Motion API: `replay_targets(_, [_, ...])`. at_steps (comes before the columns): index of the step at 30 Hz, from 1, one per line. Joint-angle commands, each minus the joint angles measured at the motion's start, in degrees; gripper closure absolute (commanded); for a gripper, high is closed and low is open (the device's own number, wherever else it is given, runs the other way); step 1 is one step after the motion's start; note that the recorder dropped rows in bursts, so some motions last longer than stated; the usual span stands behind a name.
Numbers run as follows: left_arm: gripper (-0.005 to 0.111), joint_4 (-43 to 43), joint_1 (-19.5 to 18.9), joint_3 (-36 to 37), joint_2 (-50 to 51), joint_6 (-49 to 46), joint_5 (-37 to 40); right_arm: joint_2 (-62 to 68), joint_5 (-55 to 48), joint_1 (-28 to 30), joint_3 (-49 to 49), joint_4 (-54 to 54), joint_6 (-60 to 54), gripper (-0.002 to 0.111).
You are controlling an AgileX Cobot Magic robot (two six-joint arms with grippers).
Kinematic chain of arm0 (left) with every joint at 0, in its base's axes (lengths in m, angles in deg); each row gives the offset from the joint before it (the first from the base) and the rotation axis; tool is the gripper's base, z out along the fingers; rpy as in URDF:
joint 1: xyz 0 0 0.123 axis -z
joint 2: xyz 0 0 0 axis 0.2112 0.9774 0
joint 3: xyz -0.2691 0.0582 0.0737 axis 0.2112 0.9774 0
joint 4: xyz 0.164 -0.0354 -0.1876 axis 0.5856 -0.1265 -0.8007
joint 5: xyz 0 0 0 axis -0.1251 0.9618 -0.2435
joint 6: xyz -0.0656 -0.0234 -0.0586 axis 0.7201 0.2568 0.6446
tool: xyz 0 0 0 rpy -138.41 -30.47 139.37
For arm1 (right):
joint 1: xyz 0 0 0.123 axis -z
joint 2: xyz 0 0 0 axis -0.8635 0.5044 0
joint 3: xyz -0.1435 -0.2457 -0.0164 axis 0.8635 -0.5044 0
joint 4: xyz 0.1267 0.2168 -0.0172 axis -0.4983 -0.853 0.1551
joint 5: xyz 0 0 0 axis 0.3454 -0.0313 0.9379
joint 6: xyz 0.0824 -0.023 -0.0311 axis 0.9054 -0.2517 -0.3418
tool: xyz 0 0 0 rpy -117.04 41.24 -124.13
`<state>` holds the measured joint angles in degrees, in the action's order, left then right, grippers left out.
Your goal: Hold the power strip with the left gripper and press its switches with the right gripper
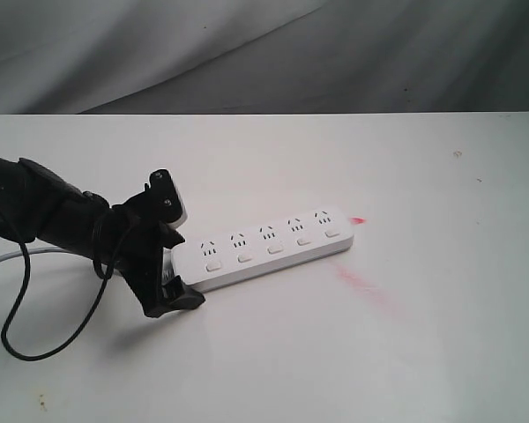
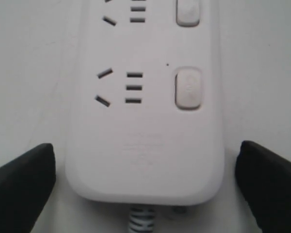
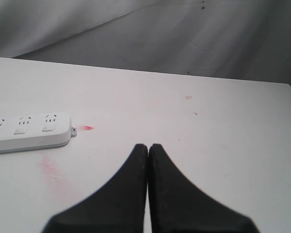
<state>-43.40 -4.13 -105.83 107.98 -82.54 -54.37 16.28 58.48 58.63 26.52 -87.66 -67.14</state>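
The white power strip (image 1: 264,245) lies slanted on the white table, its five switches (image 1: 274,249) in a row along the near side. My left gripper (image 1: 175,242) is open and straddles the strip's cord end. In the left wrist view its black fingers (image 2: 20,187) stand apart from the strip's rounded end (image 2: 145,150), with a gap on each side. Two switches (image 2: 188,89) and the grey cord (image 2: 143,221) show there. My right gripper (image 3: 148,148) is shut and empty above bare table, well away from the strip's far end (image 3: 31,132). It is outside the exterior view.
Red smudges mark the table (image 1: 367,287) by the strip's far end, with a small red mark (image 3: 86,128) at its tip. A thin black cable loop (image 1: 22,330) hangs from the left arm. Grey cloth (image 1: 264,53) hangs behind the table's far edge.
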Motion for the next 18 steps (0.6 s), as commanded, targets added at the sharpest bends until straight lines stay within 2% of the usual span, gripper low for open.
replay_targets(1, [0.013, 3.2, -0.1, 0.0, 0.1, -0.1, -1.4, -0.2, 0.2, 0.4, -0.3, 0.1, 0.0, 0.108])
replay_targets(8, [0.014, 3.2, -0.1, 0.0, 0.1, -0.1, -2.1, -0.2, 0.2, 0.4, -0.3, 0.1, 0.0, 0.108])
replay_targets(11, [0.021, 3.2, -0.1, 0.0, 0.1, -0.1, -2.2, -0.2, 0.2, 0.4, -0.3, 0.1, 0.0, 0.108])
replay_targets(15, [0.036, 4.2, -0.1, 0.0, 0.1, -0.1, -2.2, -0.2, 0.2, 0.4, -0.3, 0.1, 0.0, 0.108])
replay_targets(18, [0.039, 4.9, -0.1, 0.0, 0.1, -0.1, -2.2, -0.2, 0.2, 0.4, -0.3, 0.1, 0.0, 0.108])
